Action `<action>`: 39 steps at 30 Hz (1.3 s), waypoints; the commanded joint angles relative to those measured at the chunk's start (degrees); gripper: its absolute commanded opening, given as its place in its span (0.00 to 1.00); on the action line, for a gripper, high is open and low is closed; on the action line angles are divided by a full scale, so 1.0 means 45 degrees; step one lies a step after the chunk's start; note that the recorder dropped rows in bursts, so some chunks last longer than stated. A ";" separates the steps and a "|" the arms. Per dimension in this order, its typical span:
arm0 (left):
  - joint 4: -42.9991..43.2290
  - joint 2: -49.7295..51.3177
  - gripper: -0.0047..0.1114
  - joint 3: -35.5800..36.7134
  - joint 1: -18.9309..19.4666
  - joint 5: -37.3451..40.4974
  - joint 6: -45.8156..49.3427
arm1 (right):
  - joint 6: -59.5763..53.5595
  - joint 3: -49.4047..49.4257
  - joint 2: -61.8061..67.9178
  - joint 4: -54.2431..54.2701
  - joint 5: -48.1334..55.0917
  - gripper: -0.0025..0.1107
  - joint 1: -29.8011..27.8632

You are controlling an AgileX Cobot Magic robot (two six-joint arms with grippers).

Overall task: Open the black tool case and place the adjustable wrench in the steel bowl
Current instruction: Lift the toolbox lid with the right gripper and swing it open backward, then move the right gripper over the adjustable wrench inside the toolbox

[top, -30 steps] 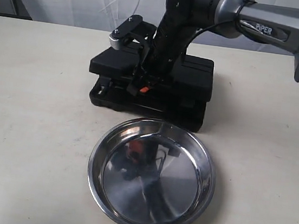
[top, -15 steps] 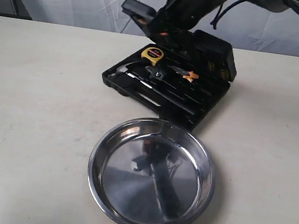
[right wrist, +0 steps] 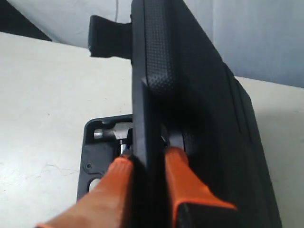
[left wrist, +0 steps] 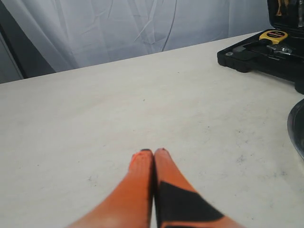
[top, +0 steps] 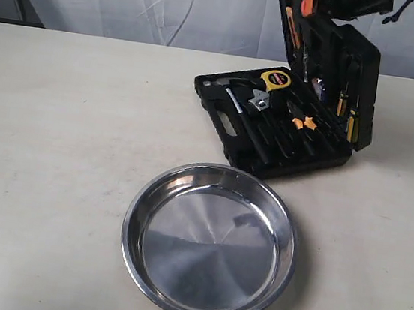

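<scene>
Case (top: 229,127) open on table (top: 57,144), behind bowl (top: 210,242) and offset to right. Lid (top: 364,76) stands near upright. Right gripper (right wrist: 148,159) clamped on lid edge, one orange finger each side. Left gripper (left wrist: 153,153) closed, fingertips pressed together, nothing held, over bare table well apart from case. Wrench (top: 259,99) seated in case base, between hammer (top: 226,89) and pliers (top: 299,121), just beside tape measure (top: 275,79). Wrench apart from bowl.
</scene>
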 commanded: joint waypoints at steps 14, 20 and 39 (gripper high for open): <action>-0.0051 -0.0058 0.04 0.0021 -0.0082 -0.0171 -0.0048 | 0.0636 0.0015 -0.0082 -0.4601 0.1673 0.08 -0.1806; -0.0051 -0.0058 0.04 0.0021 -0.0082 -0.0171 -0.0048 | 0.0659 0.0015 -0.0082 -0.5081 0.1069 0.47 -0.1806; -0.0051 -0.0058 0.04 0.0021 -0.0082 -0.0171 -0.0048 | 0.5172 -0.0039 -0.0627 -0.8792 0.1056 0.54 -0.1806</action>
